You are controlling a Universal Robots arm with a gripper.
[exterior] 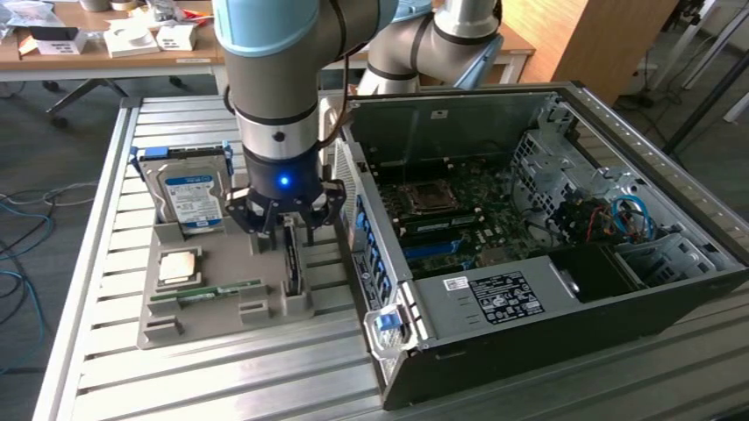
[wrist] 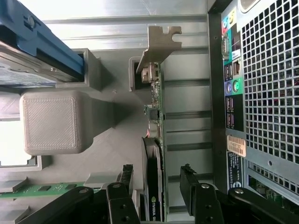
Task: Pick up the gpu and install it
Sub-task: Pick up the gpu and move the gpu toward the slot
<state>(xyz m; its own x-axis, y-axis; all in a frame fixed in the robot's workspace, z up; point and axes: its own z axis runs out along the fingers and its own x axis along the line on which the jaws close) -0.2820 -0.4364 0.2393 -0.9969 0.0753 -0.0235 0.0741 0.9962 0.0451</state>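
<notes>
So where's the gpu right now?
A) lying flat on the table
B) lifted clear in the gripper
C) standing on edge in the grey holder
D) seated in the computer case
C: the gpu stands on edge in the grey holder, with the open gripper straddling it.

- Table (exterior: 175, 386): bears the holder (exterior: 158, 329) and the computer case (exterior: 492, 351), with the holder on the exterior view's left of the case and just beside it.
- Hard drive (exterior: 193, 197): stands on edge in the holder's far end.
- Processor (exterior: 179, 265): lies flat on the holder, nearer the camera than the hard drive.
- Memory stick (exterior: 217, 290): lies in the holder, just in front of the processor.
- gpu (exterior: 293, 267): stands on edge in the holder's slot nearest the case.
- Gripper (exterior: 287, 230): sits over the gpu's middle, one finger on each side.
</notes>
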